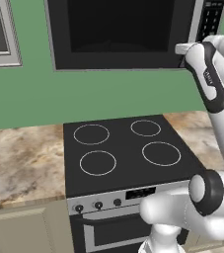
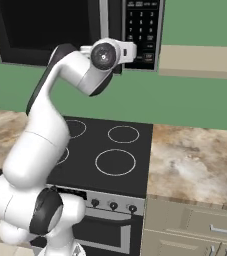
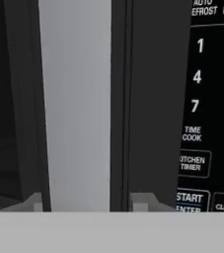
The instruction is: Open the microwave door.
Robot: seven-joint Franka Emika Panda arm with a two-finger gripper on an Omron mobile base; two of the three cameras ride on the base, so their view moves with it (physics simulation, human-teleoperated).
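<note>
The black microwave (image 1: 128, 32) hangs above the stove, its glass-windowed microwave door (image 1: 118, 29) shut, silver handle vertical.

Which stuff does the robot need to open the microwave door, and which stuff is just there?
Needed:
- microwave
- its door
- silver handle, between the tips of the hand

Just there:
- keypad
- stove
- oven door with knobs
- counter
- drawers

The microwave (image 1: 128, 32) hangs above the stove (image 1: 126, 150), keypad (image 2: 144, 30) right of its door (image 1: 118, 29).
</note>
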